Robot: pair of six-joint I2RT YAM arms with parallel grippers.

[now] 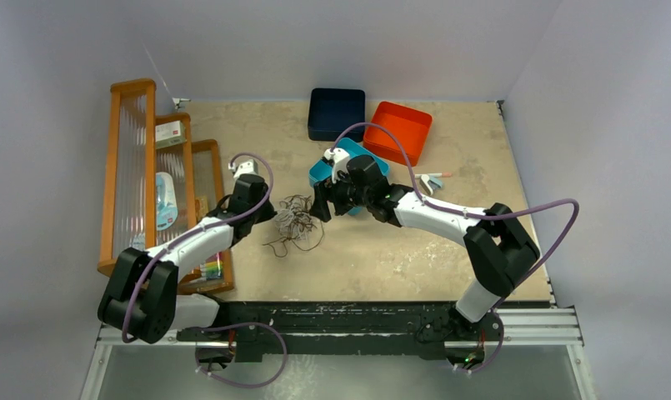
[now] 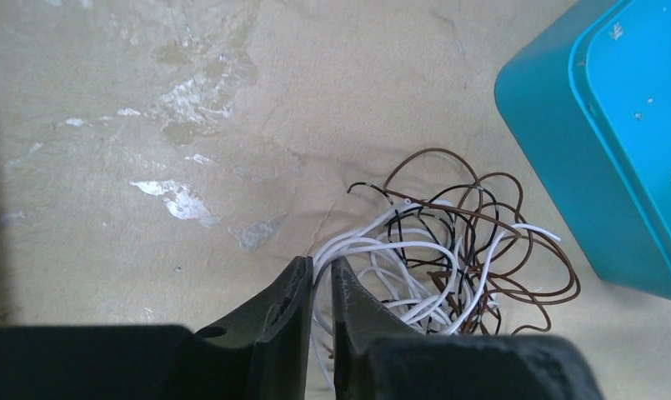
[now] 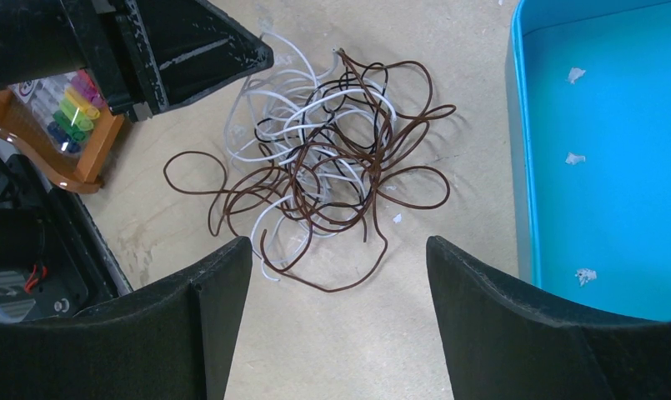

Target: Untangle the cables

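Cables (image 3: 332,150), white and brown, lie tangled on the table (image 3: 340,350) beside a teal tray (image 3: 598,125); left claw (image 2: 322,267) pinches white strands at the heap's edge, right claw (image 3: 338,246) spread wide above it

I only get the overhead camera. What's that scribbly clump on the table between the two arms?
Observer: The wrist cameras show thin cables, white, brown and black, looped through one another.
Operator: Has either arm got hold of them?
Observer: The left gripper is nearly closed, with white strands running into the narrow gap between its fingers.
Operator: And the other one?
Observer: The right gripper is wide open and holds nothing. Its camera sees the cables lying on the table beyond its fingers.
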